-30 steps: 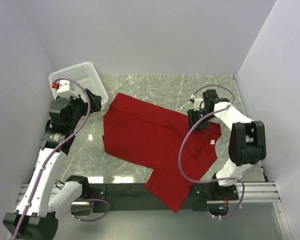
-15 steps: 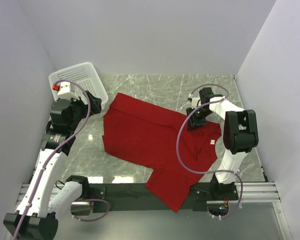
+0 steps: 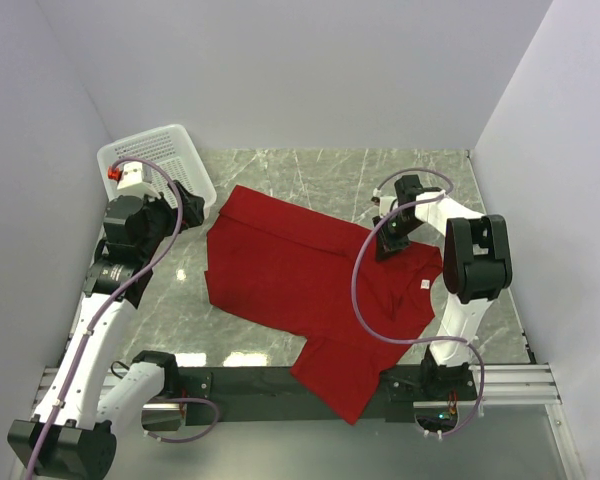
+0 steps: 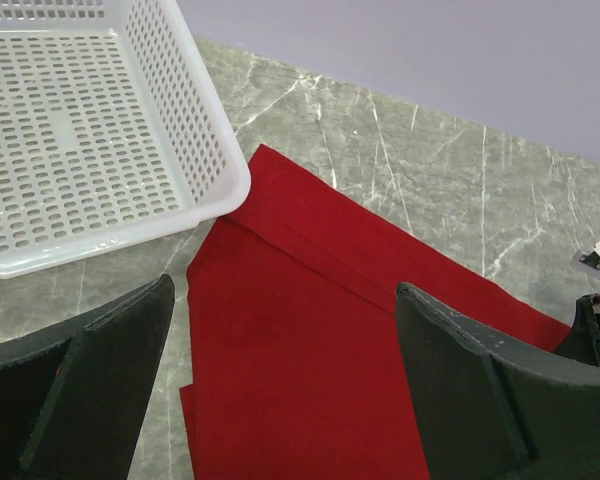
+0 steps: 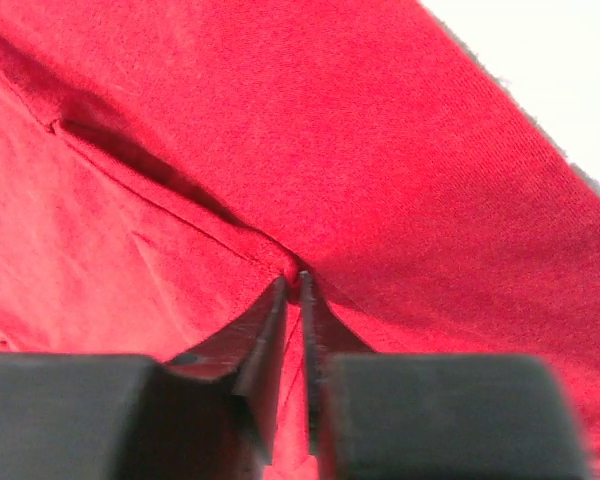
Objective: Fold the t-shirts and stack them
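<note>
A red t-shirt (image 3: 300,275) lies spread on the marble table, its lower part hanging over the near edge, a small white neck label (image 3: 426,285) at its right. It fills the right wrist view (image 5: 280,130) and shows in the left wrist view (image 4: 320,350). My right gripper (image 3: 388,245) is down at the shirt's right upper edge, shut on a pinch of red fabric (image 5: 292,272). My left gripper (image 3: 180,205) hangs open and empty over the basket's front right corner, left of the shirt.
A white plastic mesh basket (image 3: 160,160) stands at the back left corner; its rim (image 4: 215,160) is close to the shirt's top left edge. Grey walls enclose the table on three sides. A black rail (image 3: 240,382) runs along the near edge.
My right gripper has shifted slightly left and down onto the shirt's right edge and closed on it. The left arm has barely moved.
</note>
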